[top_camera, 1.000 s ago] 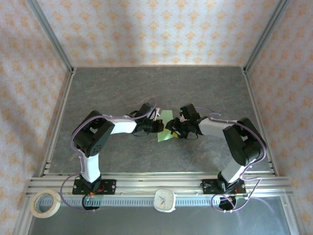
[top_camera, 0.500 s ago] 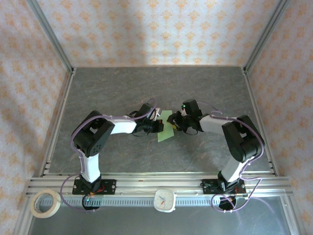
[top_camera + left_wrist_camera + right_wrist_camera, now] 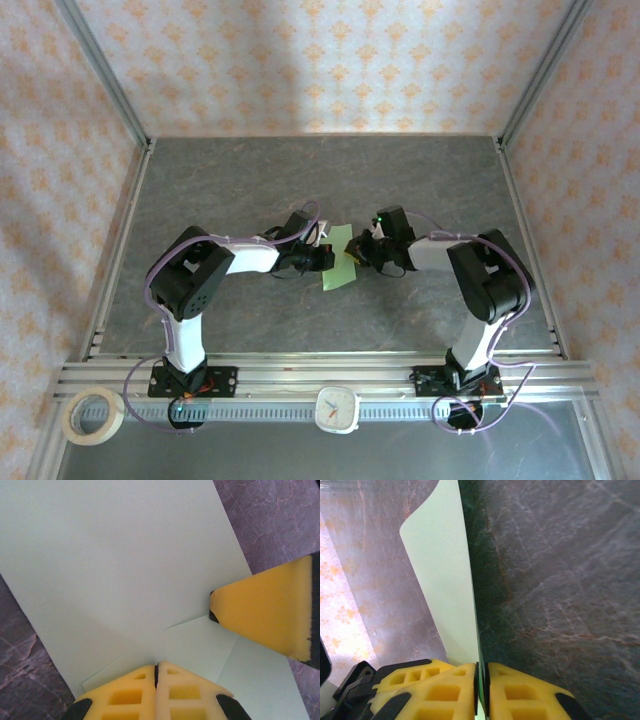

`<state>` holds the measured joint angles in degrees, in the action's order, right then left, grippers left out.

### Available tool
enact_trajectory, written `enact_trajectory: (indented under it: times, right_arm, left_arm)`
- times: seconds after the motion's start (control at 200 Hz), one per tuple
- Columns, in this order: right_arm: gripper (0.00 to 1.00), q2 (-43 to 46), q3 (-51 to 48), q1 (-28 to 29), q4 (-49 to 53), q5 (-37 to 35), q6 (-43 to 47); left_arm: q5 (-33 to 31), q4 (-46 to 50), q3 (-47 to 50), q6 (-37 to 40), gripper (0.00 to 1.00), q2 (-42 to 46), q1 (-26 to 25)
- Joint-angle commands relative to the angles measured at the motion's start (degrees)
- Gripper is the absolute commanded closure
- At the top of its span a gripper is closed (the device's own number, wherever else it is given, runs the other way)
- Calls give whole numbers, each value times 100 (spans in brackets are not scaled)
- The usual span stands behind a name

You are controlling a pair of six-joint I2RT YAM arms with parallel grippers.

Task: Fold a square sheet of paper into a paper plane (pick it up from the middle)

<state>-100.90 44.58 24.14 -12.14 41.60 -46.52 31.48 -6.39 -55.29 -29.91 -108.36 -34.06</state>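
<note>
The square sheet of paper (image 3: 338, 262) is pale green and lies part folded on the grey table between both arms. In the left wrist view the sheet of paper (image 3: 125, 570) faces me flat, with a folded flap near my fingertips. My left gripper (image 3: 157, 666) is shut, its tips (image 3: 328, 258) pressed down on the sheet. My right gripper (image 3: 481, 667) is closing on the sheet's right edge, and the paper (image 3: 442, 580) rises edge-on from between its pads. One right fingertip (image 3: 265, 615) shows in the left wrist view. The paper plane is out of view.
A roll of tape (image 3: 93, 415) and a white clock (image 3: 337, 408) sit on the front rail by the arm bases. Metal frame posts and patterned walls border the table (image 3: 300, 180), with open room at the back.
My right gripper has moved a little back to the paper's right edge and is closing on it. The left gripper has stayed shut in place.
</note>
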Motion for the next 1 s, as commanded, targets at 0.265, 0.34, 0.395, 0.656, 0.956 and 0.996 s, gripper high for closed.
enact_trajectory:
  times: [0.265,0.34,0.395,0.656,0.956,0.996]
  right_arm:
    - [97,332,-314,-65,-512,64,168]
    - [98,531,-391,-66,-552,67,411]
    - [98,695,-447,-62,-552,79,645]
    - [100,1808,-1017,-67,-717,144,2023]
    - [100,3647,-2242,167,-1547,118,3399]
    - [100,3865,-2384,246,-1637,15,3564]
  left_arm:
    - [232,59,257,-65,99,309,5]
    - [275,-38,322,-259,96,519,1]
    - [255,-103,377,-342,94,705,5]
    - [-87,-390,974,-682,91,2013,4]
    - [-905,-314,1717,-650,90,3557,14]
    - [-999,-306,1810,-615,90,3740,21]
